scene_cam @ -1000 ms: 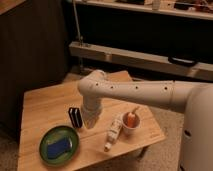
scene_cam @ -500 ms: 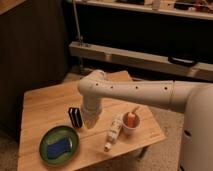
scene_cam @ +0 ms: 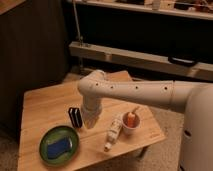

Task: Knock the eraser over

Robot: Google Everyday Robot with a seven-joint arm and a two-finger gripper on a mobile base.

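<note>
On the wooden table, down-left of the gripper, a green plate holding a blue pad. Just left of the gripper and close beside it, standing upright, the eraser, contact impossible to tell. Gripper pointing down at the tabletop, open or clenched impossible to tell, with a lying white bottle and a cup to its right, and the white arm reaching in nearly level from the right, bent sharply down at the wrist.

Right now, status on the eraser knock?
End effector well above table, beside eraser. Eraser upright on table, not yet knocked. Nothing between them.
</note>
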